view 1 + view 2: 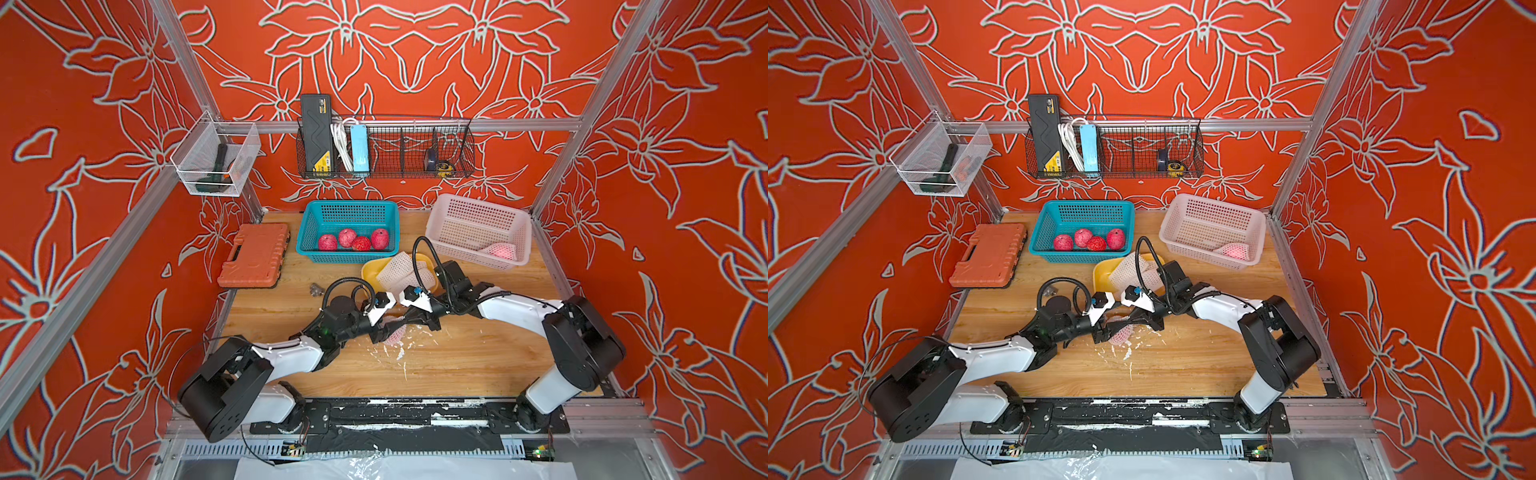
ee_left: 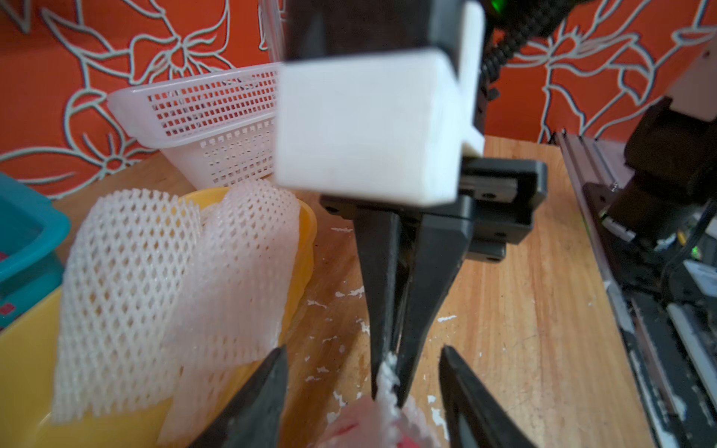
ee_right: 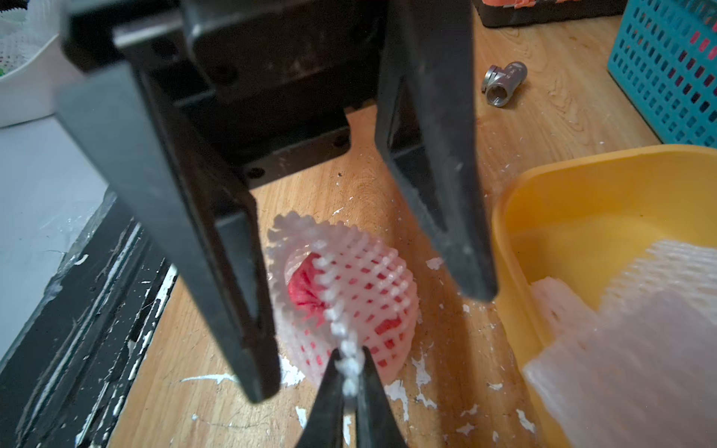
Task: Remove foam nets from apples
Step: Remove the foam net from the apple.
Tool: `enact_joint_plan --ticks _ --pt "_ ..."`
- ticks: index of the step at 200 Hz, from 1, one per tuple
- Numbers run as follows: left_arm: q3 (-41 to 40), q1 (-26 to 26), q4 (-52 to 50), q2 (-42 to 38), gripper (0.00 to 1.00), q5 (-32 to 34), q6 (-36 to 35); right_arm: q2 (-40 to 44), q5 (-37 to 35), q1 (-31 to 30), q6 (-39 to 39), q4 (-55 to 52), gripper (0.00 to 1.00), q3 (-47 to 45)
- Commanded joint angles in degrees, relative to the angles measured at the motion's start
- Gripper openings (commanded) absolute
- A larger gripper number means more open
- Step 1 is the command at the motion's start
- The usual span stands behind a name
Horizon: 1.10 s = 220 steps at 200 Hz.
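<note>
An apple (image 3: 306, 291) still wrapped in a white foam net (image 3: 372, 271) lies on the wooden table (image 1: 457, 357), seen in both top views (image 1: 392, 336) (image 1: 1121, 334). My right gripper (image 3: 349, 358) is shut on a twisted strand of that net's rim. My left gripper (image 2: 362, 353) is open, its fingers (image 3: 232, 310) spread on either side of the netted apple. Several bare apples (image 1: 347, 237) lie in the blue basket (image 1: 307, 232). Another netted apple (image 1: 503, 251) sits in the pale basket (image 1: 478, 220). Empty foam nets (image 2: 135, 291) fill the yellow bowl (image 3: 582, 194).
An orange tool case (image 1: 254, 255) lies at the table's left. A small metal part (image 3: 504, 83) lies near the blue basket. White foam crumbs (image 1: 399, 353) are scattered in front of the grippers. A wire basket with cables and a tape measure hangs on the back wall.
</note>
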State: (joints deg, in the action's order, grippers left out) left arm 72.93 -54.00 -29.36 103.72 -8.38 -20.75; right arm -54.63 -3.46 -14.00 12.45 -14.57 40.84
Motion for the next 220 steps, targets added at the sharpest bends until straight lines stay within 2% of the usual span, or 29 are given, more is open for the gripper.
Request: enact_joint_plan --ticks 1,26,66,106,131,220 --pt "3.7 -0.6 -3.9 3.9 0.97 3.8 -0.7 1.8 -2.9 1.4 -2.5 0.2 0.98 1.9" --pt "6.8 -1.1 -4.3 6.7 0.97 6.2 0.3 2.5 -2.1 2.0 -2.2 0.8 0.98 1.3" --pt "4.9 -0.8 -3.0 5.9 0.97 10.8 0.7 1.5 -0.4 2.2 -2.4 1.4 0.98 1.0" --pt "2.0 -0.4 -0.2 1.8 0.97 9.2 -2.4 1.3 0.2 2.2 -2.8 1.7 0.98 0.8" --pt "3.3 -0.5 -1.2 3.2 0.97 9.9 -5.1 1.2 0.6 2.2 -3.0 1.7 0.98 1.1" --pt "5.3 -1.6 2.5 7.0 0.77 9.4 -4.3 0.1 1.6 2.1 -4.1 1.9 0.98 0.8"
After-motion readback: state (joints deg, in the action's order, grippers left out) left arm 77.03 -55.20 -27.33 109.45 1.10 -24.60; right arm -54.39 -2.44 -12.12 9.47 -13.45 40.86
